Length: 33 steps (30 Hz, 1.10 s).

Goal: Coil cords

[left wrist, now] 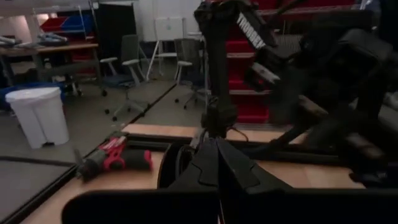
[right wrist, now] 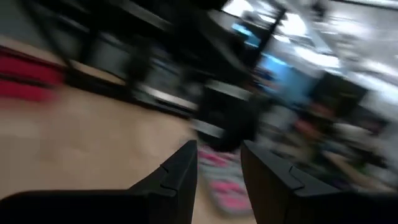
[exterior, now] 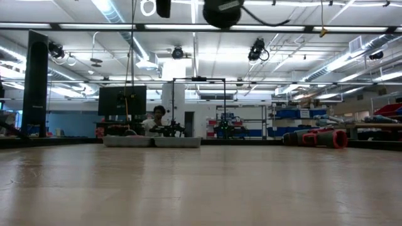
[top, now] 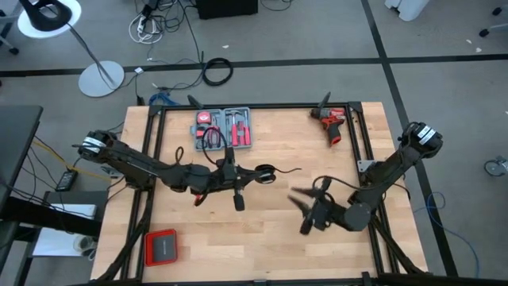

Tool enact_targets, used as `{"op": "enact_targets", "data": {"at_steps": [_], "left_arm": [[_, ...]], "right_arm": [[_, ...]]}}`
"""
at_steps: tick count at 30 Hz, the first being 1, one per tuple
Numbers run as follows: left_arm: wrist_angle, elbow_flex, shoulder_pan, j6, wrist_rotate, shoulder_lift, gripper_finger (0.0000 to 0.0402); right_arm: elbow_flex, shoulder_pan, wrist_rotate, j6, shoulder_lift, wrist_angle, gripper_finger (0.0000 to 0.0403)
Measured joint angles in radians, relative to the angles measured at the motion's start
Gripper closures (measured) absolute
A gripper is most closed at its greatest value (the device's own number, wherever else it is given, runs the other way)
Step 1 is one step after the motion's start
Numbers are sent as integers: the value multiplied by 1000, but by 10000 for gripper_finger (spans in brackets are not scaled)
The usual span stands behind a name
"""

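Table: pale wood, smooth, matt, black metal rim. Tool case: grey plastic. Drill: red-black plastic. Cable: thin black, rubbery.

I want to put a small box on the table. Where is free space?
Free: the front middle, between the red case and the right gripper, and the back middle, between the tool case and the drill. Crowded: the centre, around the left gripper and the cable.

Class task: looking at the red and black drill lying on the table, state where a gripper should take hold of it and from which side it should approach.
Grip the drill across its handle, coming straight down from above. It lies flat on its side near the table's far right corner, so the narrow handle sits exposed between body and base, while the body looks bulkier. The right gripper is nearer.
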Motion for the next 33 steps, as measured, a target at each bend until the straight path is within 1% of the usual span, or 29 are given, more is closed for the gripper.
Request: {"op": "enact_targets", "data": {"at_steps": [5, 7, 9, 11, 13, 15, 17, 19, 24, 28, 31, 32, 33], "left_arm": [[-54, 0, -2, 28, -20, -76, 401], [-79, 0, -7, 42, -29, -101, 401], [-108, 0, -11, 52, -38, -123, 401], [-122, 0, -13, 53, -55, -133, 401], [-151, 0, -19, 49, -58, -137, 401], [-187, 0, -27, 30, -61, -137, 401], [-238, 0, -37, 1, -65, -138, 401], [-286, -3, -55, -24, -76, -138, 401], [-427, -6, -97, -100, -82, -138, 401], [-538, -6, -132, -182, -83, -138, 401], [-536, -6, -169, -164, -82, -138, 401], [-511, -7, -183, -132, -82, -138, 401], [-479, -7, -199, -92, -73, -138, 401]], "right_arm": [[60, -20, -232, 218, 37, -156, 281], [111, -38, -321, 293, 80, -235, 281], [174, -59, -387, 365, 131, -339, 281], [241, -85, -439, 419, 183, -458, 281], [295, -113, -446, 473, 221, -575, 281], [322, -146, -458, 569, 238, -681, 281], [322, -172, -517, 669, 239, -744, 281], [307, -184, -552, 743, 234, -752, 281], [266, -180, -559, 892, 228, -755, 281], [193, -209, -620, 1016, 229, -752, 281], [127, -238, -686, 1049, 229, -699, 281], [102, -250, -726, 1037, 229, -648, 281], [73, -264, -789, 1012, 229, -574, 281]]}}
